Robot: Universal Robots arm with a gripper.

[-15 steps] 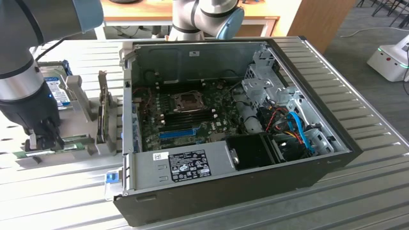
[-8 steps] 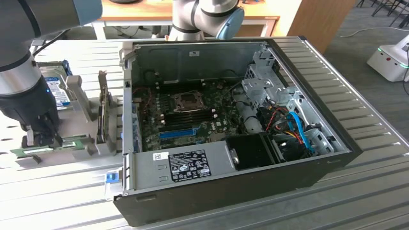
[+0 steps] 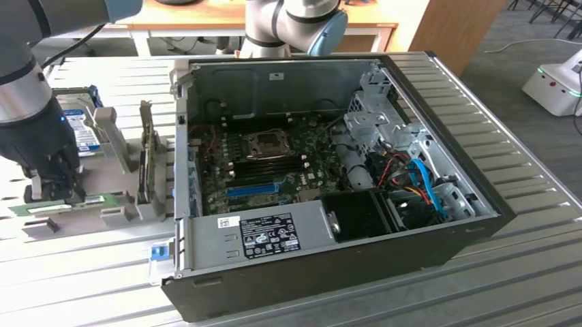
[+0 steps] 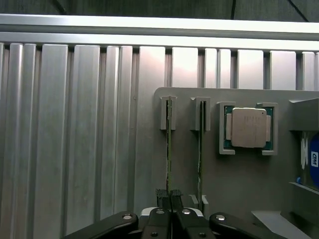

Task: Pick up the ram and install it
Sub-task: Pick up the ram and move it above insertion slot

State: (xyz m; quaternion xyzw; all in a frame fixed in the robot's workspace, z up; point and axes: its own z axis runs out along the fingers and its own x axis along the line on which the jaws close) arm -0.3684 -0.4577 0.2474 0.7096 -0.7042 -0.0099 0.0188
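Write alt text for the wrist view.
The gripper is shut on the ram, a thin board held on edge just above a grey holder. A second stick stands in the neighbouring slot, with a processor chip beside it, all on a ribbed metal table.

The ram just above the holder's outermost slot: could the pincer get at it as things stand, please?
Likely yes: the pincer sits on that ram, closed about its edge, with nothing between them.
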